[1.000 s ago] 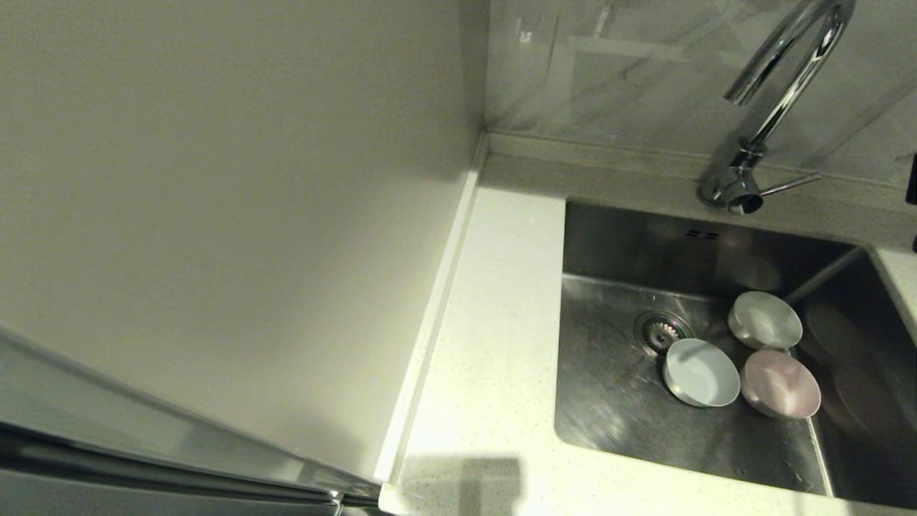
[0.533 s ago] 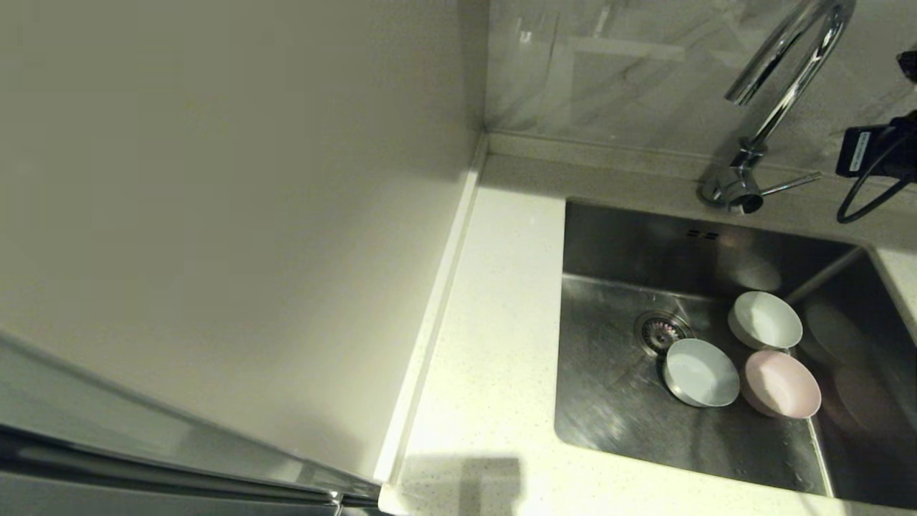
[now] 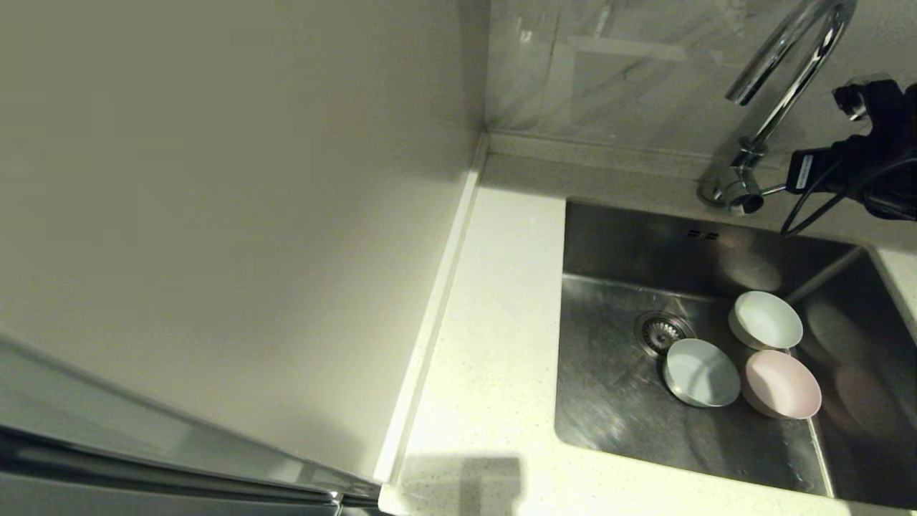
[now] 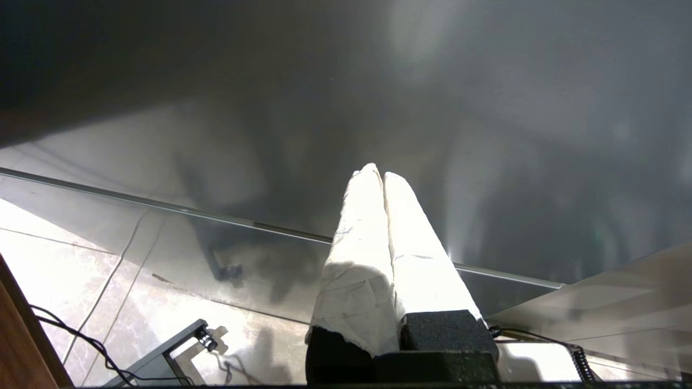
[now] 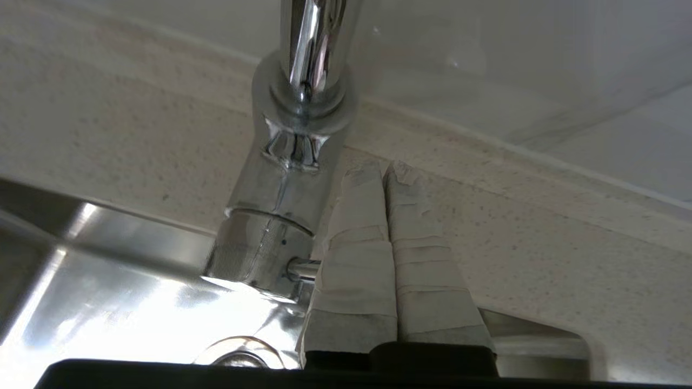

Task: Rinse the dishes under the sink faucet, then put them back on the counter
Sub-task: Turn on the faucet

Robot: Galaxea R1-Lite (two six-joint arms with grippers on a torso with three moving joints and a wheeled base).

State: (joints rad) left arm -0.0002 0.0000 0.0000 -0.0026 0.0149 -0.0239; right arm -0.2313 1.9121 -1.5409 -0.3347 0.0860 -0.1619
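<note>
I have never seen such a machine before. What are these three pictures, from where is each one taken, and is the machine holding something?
This is a two-armed robot at a kitchen sink. The head view looks down from its head: three bowls lie in the sink, a white bowl, a blue-grey bowl and a pink bowl, beside the white counter. The other two pictures come from cameras on the wrists. The right gripper, its taped fingers shut and empty, is next to the base of the faucet, over its thin side lever. The left gripper is also shut, holds nothing, and points at a floor, away from the sink.
</note>
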